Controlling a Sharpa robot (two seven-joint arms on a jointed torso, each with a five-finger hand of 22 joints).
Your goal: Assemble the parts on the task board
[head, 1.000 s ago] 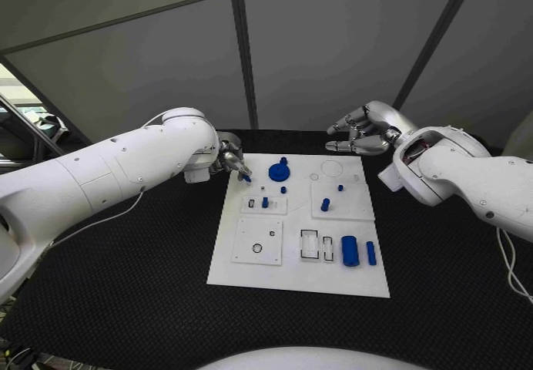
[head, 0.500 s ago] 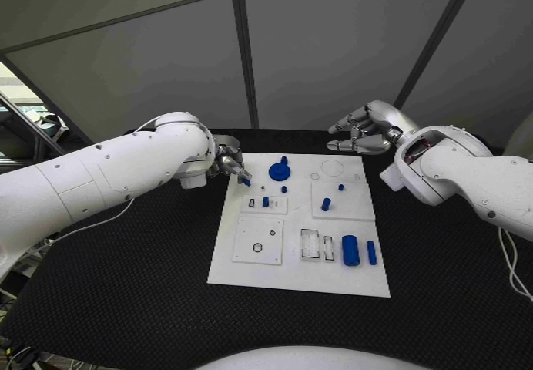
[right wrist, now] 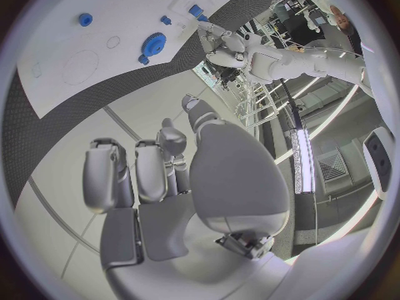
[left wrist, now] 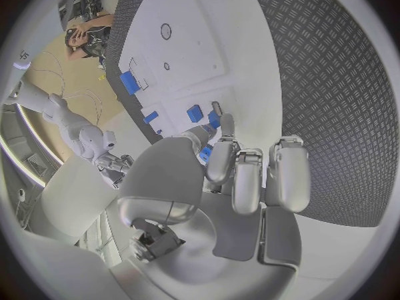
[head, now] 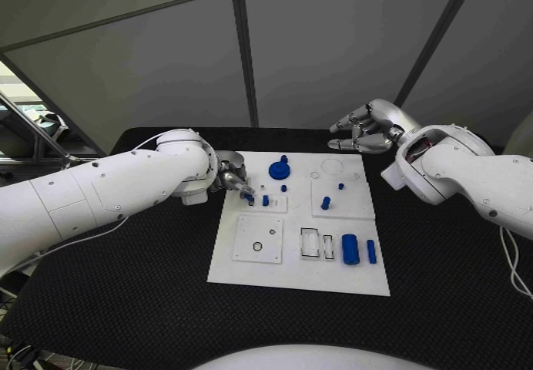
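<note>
Can't make out any readable text, labels, numbers or brand marks anywhere here, not on the white board point(head: 300, 231), not on the arms.

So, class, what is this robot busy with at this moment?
It is assembling small blue parts on the white task board. The left hand pinches a small blue part over the board's upper left area. The right hand hangs beyond the board's far edge, fingers curled, holding nothing. A large blue cylinder lies lower right.
</note>
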